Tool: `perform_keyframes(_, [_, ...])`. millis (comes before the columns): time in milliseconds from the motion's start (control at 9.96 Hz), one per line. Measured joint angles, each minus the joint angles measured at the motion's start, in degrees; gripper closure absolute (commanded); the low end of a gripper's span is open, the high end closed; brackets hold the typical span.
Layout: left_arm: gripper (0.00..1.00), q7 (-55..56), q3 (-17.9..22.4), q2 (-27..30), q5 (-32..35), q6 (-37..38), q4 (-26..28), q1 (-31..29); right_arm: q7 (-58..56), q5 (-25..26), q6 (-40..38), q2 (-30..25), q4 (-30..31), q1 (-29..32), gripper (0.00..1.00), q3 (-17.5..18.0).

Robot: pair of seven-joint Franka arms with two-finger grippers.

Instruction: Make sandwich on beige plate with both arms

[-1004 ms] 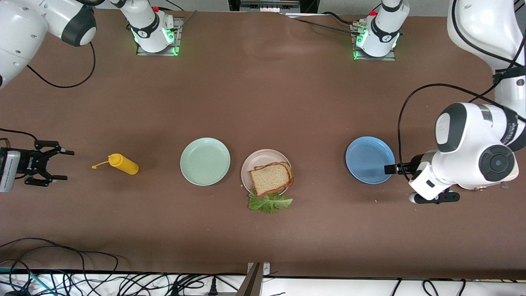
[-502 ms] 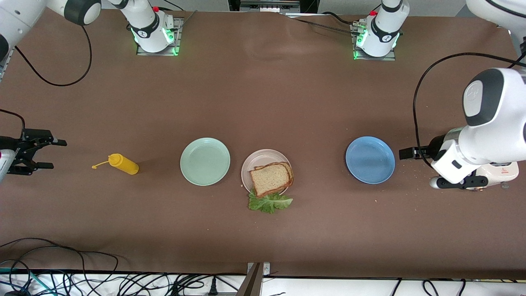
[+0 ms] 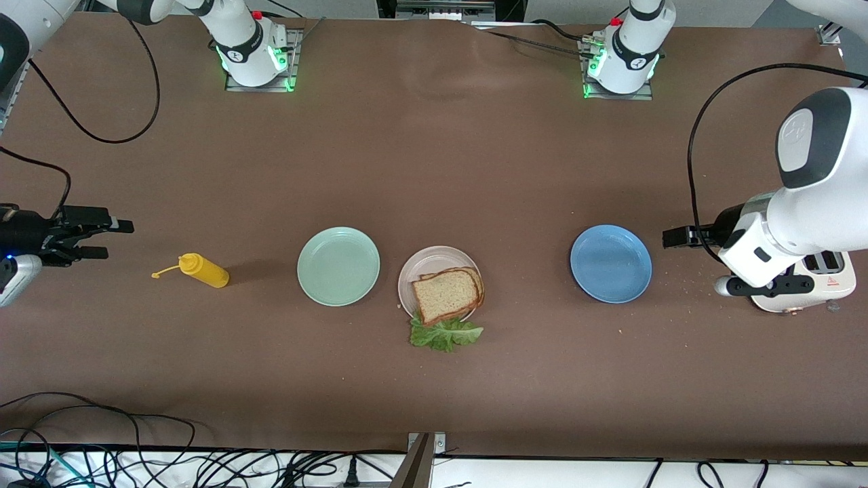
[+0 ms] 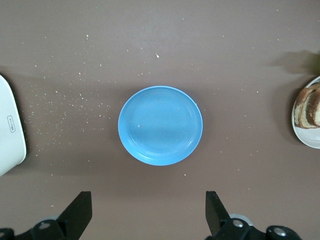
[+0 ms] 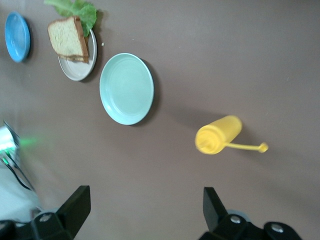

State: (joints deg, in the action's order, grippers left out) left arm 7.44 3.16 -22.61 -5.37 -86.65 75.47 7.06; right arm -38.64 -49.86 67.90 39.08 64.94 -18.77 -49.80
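My right gripper (image 3: 102,237), fingers apart and empty, hangs at the right arm's end of the table, its wrist cut off by the front view's edge; since the earlier frame it has shifted toward the yellow bottle (image 3: 202,270). The bottle stands upright. Next comes the mint plate (image 3: 338,266), bare. The sandwich (image 3: 449,295) rests on the beige plate (image 3: 424,270), its bread hiding most of the lettuce (image 3: 444,334), which overhangs the rim nearest the front camera; these are unchanged. The blue plate (image 3: 610,263) is bare. My left gripper (image 3: 708,261), fingers apart and empty, has withdrawn toward the white toaster (image 3: 814,285), which my arm partly covers. The left wrist view shows crumbs (image 4: 60,105) scattered beside the blue plate.
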Motion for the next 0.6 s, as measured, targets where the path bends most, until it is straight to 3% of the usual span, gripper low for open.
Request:
perform_keyframes(301, [0.00,0.00,0.09,3.35,0.00,-0.10,3.27,-0.13,12.81,4.42,-1.45,-1.68,-0.43,-2.22,0.00,-0.19])
perform_keyframes(502, [0.00,0.00,0.13,5.43,0.01,-3.68,7.80,-0.25,20.03,11.63,-0.48,-3.00,-1.43,-5.03,0.00,0.09])
perform_keyframes(602, [0.00,0.00,0.14,7.48,0.01,-7.93,12.48,-0.28,25.18,17.36,1.11,-4.88,-1.89,-6.70,0.00,2.17])
